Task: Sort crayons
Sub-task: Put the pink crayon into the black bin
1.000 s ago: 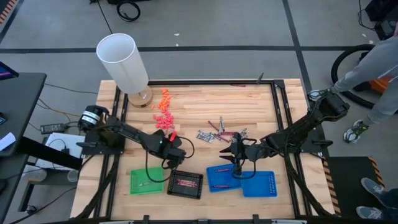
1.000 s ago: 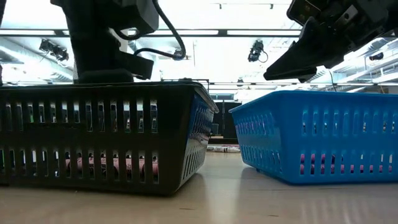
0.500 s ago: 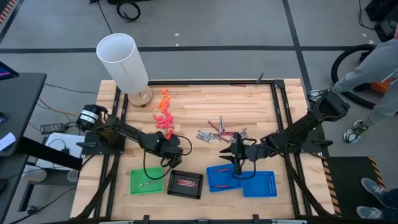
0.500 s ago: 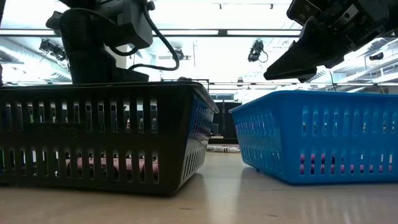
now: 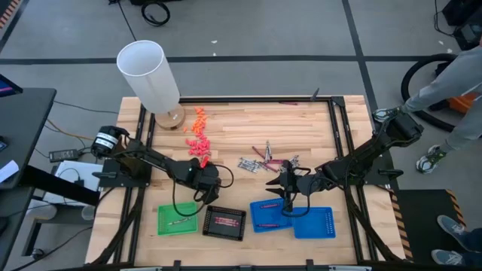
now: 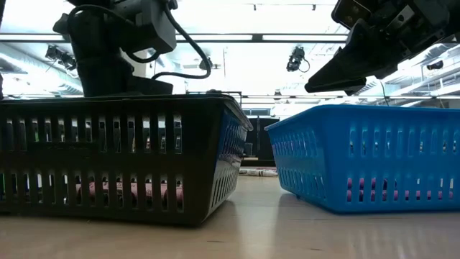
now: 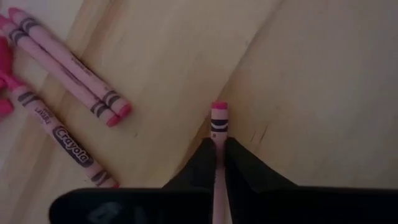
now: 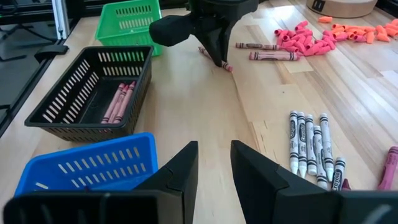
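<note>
On the bare wooden table point(image 5: 316, 128), the left gripper point(image 7: 219, 152) pinches a pink crayon point(image 7: 218, 121) by its wrapped shaft — light, stiff, likely snapped if squeezed hard.

In the left wrist view, the pink crayon point(image 7: 217, 134) shows only its tip and upper wrapper; the rest lies between the left gripper point(image 7: 217, 152)'s dark fingers, which press on both its sides. Beside it, three loose pink crayons point(image 7: 68, 81) lie on the table.

From above, the contents of the black basket point(image 5: 224, 223) are too small to count. In the low view that basket's slatted wall point(image 6: 115, 158) hides most of the pink sticks inside, and the blue basket point(image 6: 374, 155) beside it screens its own load. The right gripper point(image 8: 211, 168) is cut off at its base.
</note>
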{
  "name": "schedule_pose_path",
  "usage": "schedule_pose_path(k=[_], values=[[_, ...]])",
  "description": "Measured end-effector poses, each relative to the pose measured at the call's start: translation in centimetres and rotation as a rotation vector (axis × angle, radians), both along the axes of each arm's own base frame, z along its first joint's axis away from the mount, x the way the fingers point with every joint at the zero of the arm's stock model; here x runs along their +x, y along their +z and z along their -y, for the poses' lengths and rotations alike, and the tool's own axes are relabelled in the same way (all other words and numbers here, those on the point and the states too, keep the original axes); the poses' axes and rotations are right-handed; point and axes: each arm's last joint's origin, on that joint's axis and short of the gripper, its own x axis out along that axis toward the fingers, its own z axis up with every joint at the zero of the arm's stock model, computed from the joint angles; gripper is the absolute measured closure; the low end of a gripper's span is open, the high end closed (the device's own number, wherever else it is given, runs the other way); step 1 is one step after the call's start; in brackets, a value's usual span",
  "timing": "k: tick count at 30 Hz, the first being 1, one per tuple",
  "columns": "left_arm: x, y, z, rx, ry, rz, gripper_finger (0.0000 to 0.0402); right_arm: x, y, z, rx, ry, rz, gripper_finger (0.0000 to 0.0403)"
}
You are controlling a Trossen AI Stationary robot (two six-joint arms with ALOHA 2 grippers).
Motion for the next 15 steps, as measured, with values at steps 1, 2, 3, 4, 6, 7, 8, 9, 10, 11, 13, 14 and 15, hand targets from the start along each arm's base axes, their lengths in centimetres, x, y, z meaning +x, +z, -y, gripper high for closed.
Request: schedule_pose_path(k=[1,2,3,4,6,7,8,9,10,11,13,14,15], values=[[-0.1,0.5,0.0,-0.015,-0.005,0.012,0.0384,0.0,0.0,0.0,0.0,0.0,0.0,0.0298],[-0.1,1.0,0.1,-0.022,-0.013,0.042,0.0384,0.0,0.0,0.0,0.0,0.0,0.0,0.0298],[-0.1,1.8,0.1,-0.028,-0.032,0.083,0.0384,0.0,0.0,0.0,0.0,0.0,0.0,0.0298],[-0.1,2.6,0.2,-0.03,-0.053,0.118,0.0384,0.0,0.0,0.0,0.0,0.0,0.0,0.0298],[0.0,3.7,0.5,-0.025,-0.106,0.199,0.0384,0.0,0.0,0.0,0.0,0.0,0.0,0.0298],[0.1,4.3,0.7,-0.02,-0.146,0.242,0.0384,0.0,0.0,0.0,-0.001,0.0,0.0,0.0298],[0.2,4.9,1.1,-0.026,-0.19,0.293,0.0383,0.0,0.0,0.0,-0.001,0.001,0.002,0.0298],[0.5,5.6,1.5,-0.04,-0.241,0.356,0.0383,0.0,0.0,0.0,0.0,0.001,0.004,0.0298],[0.7,6.3,1.9,-0.059,-0.293,0.412,0.0383,0.0,0.0,0.0,-0.001,0.001,0.004,0.0298],[0.8,6.7,2.3,-0.072,-0.345,0.458,0.0383,0.0,0.1,0.0,-0.001,0.002,0.006,0.0298],[1.2,7.4,3.2,-0.116,-0.429,0.544,0.0383,0.0,0.1,0.0,0.001,0.001,0.01,0.0298],[1.3,7.7,3.6,-0.14,-0.465,0.577,0.0383,0.0,0.1,0.0,0.001,0.002,0.01,0.0298],[1.4,7.8,3.9,-0.164,-0.494,0.602,0.0383,0.0,0.1,0.0,0.001,0.002,0.011,0.0298]])
